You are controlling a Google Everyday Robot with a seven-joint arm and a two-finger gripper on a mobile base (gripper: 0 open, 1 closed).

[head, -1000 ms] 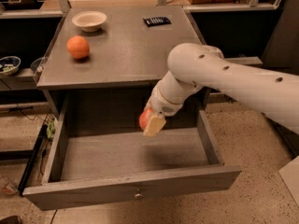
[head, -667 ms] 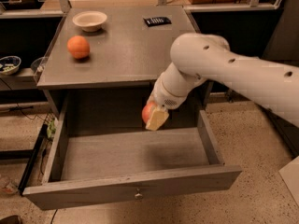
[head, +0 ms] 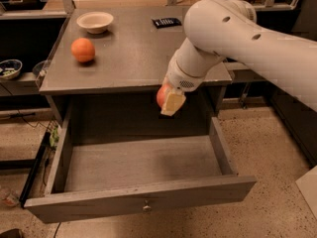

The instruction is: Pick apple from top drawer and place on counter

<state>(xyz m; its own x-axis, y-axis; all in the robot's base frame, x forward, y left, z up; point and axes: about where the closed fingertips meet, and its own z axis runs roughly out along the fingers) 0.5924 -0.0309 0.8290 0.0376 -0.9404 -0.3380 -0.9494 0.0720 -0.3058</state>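
Speckled floor [head: 277,148] is seen to the right of the grey cabinet, and the top drawer [head: 138,202] is shown pulled well out, its grey bottom visible from side wall to side wall. Over the back part of that drawer, the gripper [head: 167,101] is held just under the front lip of the counter [head: 133,58], right of centre. The apple [head: 160,96] is clamped in it: one pale pad [head: 173,103] is pressed against the fruit's right side, while the other is hidden behind it. Red skin is seen right at the counter's edge line, not up on the top. The white arm [head: 247,38] is stretched in from the right, across the counter's right front corner. Open room is offered across the counter's middle and front. An orange fruit [head: 82,49] is set near the left edge, a white bowl [head: 95,21] at back left, and a small black packet [head: 166,22] at back centre.
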